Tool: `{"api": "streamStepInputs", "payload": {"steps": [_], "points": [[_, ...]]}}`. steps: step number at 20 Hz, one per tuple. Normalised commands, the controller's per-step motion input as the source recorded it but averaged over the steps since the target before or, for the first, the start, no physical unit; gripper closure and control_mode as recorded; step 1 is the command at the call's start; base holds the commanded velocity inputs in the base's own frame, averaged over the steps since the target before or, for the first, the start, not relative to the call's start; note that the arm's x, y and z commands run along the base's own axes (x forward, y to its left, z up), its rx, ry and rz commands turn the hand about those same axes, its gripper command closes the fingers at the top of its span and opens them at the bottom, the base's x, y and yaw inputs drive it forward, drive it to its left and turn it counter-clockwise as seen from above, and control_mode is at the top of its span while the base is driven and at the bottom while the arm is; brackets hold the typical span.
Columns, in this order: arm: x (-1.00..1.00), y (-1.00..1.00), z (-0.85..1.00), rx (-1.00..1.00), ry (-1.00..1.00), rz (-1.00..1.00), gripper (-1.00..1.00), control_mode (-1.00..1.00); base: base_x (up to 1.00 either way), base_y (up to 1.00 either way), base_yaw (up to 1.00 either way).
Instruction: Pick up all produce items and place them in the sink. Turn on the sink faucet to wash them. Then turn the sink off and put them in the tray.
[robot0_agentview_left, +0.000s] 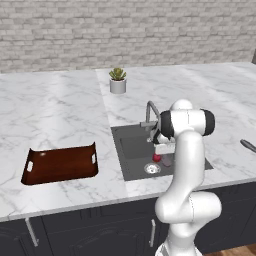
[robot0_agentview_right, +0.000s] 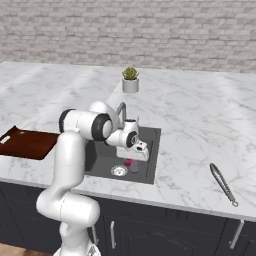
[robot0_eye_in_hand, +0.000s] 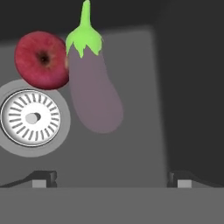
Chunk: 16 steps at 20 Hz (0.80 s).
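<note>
On the floor of the dark grey sink (robot0_agentview_left: 131, 148) (robot0_agentview_right: 151, 142) lie the two produce items, touching: a round red fruit (robot0_eye_in_hand: 42, 60) (robot0_agentview_left: 156, 158) (robot0_agentview_right: 128, 162) and a purple vegetable with a green tip (robot0_eye_in_hand: 94, 94) (robot0_agentview_left: 166, 161) (robot0_agentview_right: 134, 167). The silver drain (robot0_eye_in_hand: 30, 117) (robot0_agentview_left: 152, 168) sits just beside them. My gripper (robot0_eye_in_hand: 113, 178) (robot0_agentview_left: 163, 152) (robot0_agentview_right: 138, 155) hangs open inside the basin, right above the purple vegetable, with nothing between its fingers. The sink faucet (robot0_agentview_left: 151, 113) (robot0_agentview_right: 121, 109) rises behind my hand. The wooden tray (robot0_agentview_left: 60, 164) (robot0_agentview_right: 25, 142) rests on the counter to the left of the sink.
A potted succulent (robot0_agentview_left: 118, 80) (robot0_agentview_right: 130, 79) stands on the counter behind the sink. A long metal utensil (robot0_agentview_right: 223, 184) (robot0_agentview_left: 248, 145) lies on the counter to the right. A brick wall closes off the back.
</note>
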Motion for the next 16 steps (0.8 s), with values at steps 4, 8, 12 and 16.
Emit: {"api": "streamStepInputs", "payload": {"steps": [4, 8, 12, 16], "points": [[0.12, 0.0, -0.1, 0.01, 0.0, 0.0, -1.0, -1.0, 0.0, 0.0, 0.0], [0.18, 0.0, -0.08, 0.01, -0.01, 0.0, -1.0, -1.0, 0.0, 0.0, 0.0], [0.19, 0.0, -0.1, 0.01, -0.02, 0.0, -1.0, -1.0, 0.0, 0.0, 0.0], [0.23, 0.0, -0.14, 0.0, 0.0, 0.0, -1.0, -1.0, 0.0, 0.0, 0.0]]}}
